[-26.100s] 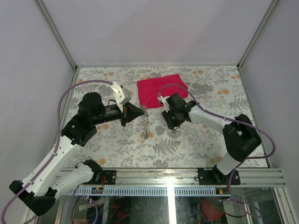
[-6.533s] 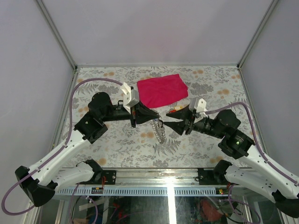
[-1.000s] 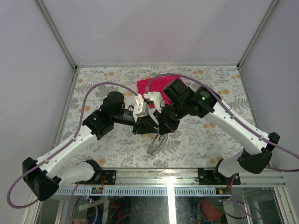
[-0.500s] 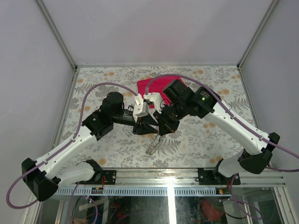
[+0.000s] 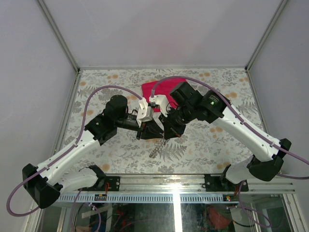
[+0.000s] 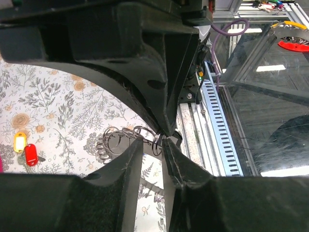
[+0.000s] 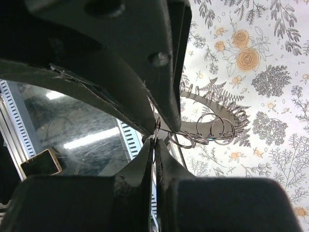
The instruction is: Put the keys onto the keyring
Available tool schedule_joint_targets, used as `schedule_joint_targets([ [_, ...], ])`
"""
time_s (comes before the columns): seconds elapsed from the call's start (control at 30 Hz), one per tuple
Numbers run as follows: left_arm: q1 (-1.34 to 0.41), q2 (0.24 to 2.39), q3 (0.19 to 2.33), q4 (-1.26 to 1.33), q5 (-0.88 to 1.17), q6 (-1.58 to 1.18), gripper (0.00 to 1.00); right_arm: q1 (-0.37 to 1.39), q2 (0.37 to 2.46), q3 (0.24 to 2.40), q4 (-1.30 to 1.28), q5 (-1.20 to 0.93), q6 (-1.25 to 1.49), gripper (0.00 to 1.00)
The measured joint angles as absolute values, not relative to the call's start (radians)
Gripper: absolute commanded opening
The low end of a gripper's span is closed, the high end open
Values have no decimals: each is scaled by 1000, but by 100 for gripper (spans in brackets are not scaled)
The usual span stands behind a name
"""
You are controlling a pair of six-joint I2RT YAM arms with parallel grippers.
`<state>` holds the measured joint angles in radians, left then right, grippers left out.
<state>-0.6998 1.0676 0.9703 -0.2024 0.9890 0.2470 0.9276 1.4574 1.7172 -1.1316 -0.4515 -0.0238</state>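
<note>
Meeting point: left gripper [image 5: 155,136] and right gripper [image 5: 167,137] are tip to tip over the middle of the table [image 5: 217,145], just in front of the cloth [image 5: 161,87].
Right gripper: fingers pressed together, pinching the thin wire of a small ring [image 6: 157,145] at their very tips.
Left gripper: fingers nearly together with a narrow gap. The same small ring sits in that gap, but I cannot tell whether the fingers press on it.
Keyring [image 5: 156,149]: seen edge-on from above, it slants from the two tips toward the near edge of the table. From the right wrist it shows as a toothed silver arc beyond the fingers. Whether its low end touches the table cannot be told.
Loose rings [image 7: 212,128]: several thin wire loops bunched between the pinched small ring and the keyring. How they link is too fine to tell.
Keys [image 6: 30,153]: flat on the table with one red and one yellow tag, well apart from both grippers. They show only in the left wrist view.
</note>
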Motion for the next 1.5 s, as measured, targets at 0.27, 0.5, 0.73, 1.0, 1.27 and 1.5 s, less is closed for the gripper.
schedule_joint_targets([
  [0.27, -699, 1073, 976, -230, 1012, 266, 0, 928, 1456, 1707, -1130, -446, -22, 0],
  [0.5, -699, 1074, 983, -237, 1011, 260, 0, 929, 1450, 1702, -1122, -445, -22, 11],
  [0.73, -699, 1047, 950, -138, 962, 130, 0, 929, 1385, 1674, -1046, -369, -4, 38],
  [1.0, -699, 1018, 915, -35, 873, 14, 0, 929, 1217, 1558, -844, -225, 52, 47],
  [1.27, -683, 980, 835, 101, 739, -112, 0, 929, 1036, 1333, -581, -40, 257, 42],
  [1.5, -679, 970, 826, 167, 672, -162, 0, 929, 1010, 1271, -469, 11, 436, 40],
])
